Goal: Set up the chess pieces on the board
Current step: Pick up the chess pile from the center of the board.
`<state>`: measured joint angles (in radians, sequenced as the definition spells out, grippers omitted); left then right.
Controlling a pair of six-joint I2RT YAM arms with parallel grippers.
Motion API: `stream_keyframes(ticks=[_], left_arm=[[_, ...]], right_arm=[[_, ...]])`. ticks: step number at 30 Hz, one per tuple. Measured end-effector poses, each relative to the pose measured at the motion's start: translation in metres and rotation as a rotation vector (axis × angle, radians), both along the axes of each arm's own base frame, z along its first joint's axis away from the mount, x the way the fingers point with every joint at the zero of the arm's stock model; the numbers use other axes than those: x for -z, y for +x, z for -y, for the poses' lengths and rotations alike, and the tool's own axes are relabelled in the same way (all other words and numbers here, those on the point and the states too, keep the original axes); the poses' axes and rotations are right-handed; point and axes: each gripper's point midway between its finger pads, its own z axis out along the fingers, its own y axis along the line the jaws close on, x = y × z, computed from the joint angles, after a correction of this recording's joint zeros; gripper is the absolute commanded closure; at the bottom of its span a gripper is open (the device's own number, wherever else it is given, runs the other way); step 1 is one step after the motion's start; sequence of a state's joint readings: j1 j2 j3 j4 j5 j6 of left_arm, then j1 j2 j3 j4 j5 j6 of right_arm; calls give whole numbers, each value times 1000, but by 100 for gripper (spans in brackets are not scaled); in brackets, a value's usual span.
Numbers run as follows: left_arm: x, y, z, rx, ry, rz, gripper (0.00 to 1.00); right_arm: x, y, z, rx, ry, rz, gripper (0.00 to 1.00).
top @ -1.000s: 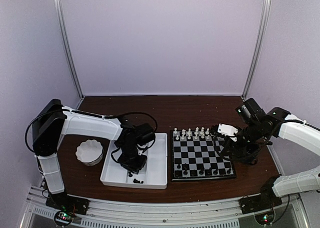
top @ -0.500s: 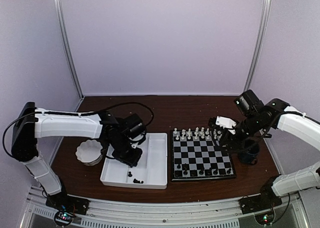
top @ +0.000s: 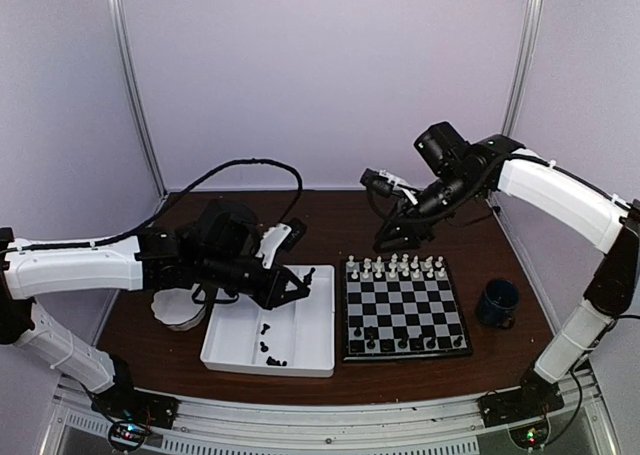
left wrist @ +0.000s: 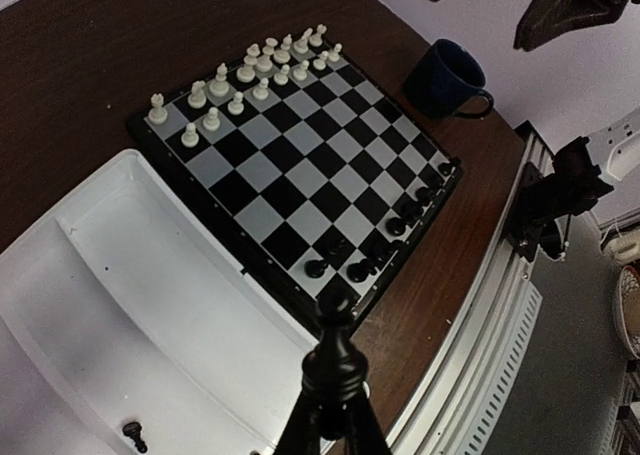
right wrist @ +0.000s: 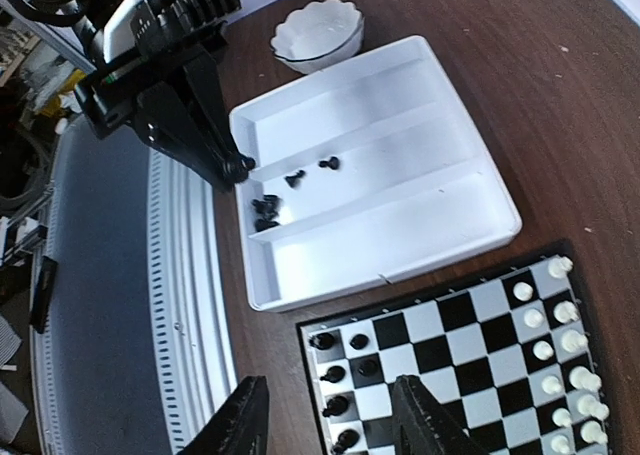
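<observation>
The board [top: 405, 308] lies right of the white tray. White chess pieces [top: 395, 267] fill its two far rows, and several black ones [top: 410, 342] stand along its near edge. My left gripper [top: 303, 283] hangs over the tray's right side, shut on a black chess piece [left wrist: 340, 360] that sticks up from the fingers [left wrist: 300, 430]. More black pieces [right wrist: 265, 207] lie in the tray. My right gripper [top: 392, 237] hovers high over the table behind the board's far left corner. It is open with nothing between its fingers [right wrist: 240, 420].
The white divided tray [top: 315, 345] sits left of the board. A white scalloped bowl [top: 175, 313] is left of it, partly under my left arm. A dark blue mug [top: 497, 302] stands right of the board. The table's near rail [top: 320, 415] runs along the front.
My left gripper shut on a black piece in the tray, lifted it and swung right towards the board. My right arm rose and moved back and left, away from the board's right edge.
</observation>
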<state>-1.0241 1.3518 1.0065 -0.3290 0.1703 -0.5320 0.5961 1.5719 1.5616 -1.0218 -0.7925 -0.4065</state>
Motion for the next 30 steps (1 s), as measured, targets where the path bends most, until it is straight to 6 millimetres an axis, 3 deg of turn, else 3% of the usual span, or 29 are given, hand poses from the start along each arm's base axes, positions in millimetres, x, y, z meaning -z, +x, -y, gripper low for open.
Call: stream_keyframes(ticks=[6, 10, 23, 30], left_arm=[[-18, -13, 20, 93, -91, 39, 100], [-25, -19, 27, 130, -127, 48, 100], [-28, -28, 37, 181, -161, 39, 100], [-29, -29, 37, 187, -165, 37, 100]], right_arm=[[3, -23, -53, -119, 47, -171, 54], [6, -40, -71, -169, 54, -241, 54], [2, -57, -83, -207, 77, -326, 59], [7, -58, -88, -209, 69, -352, 78]])
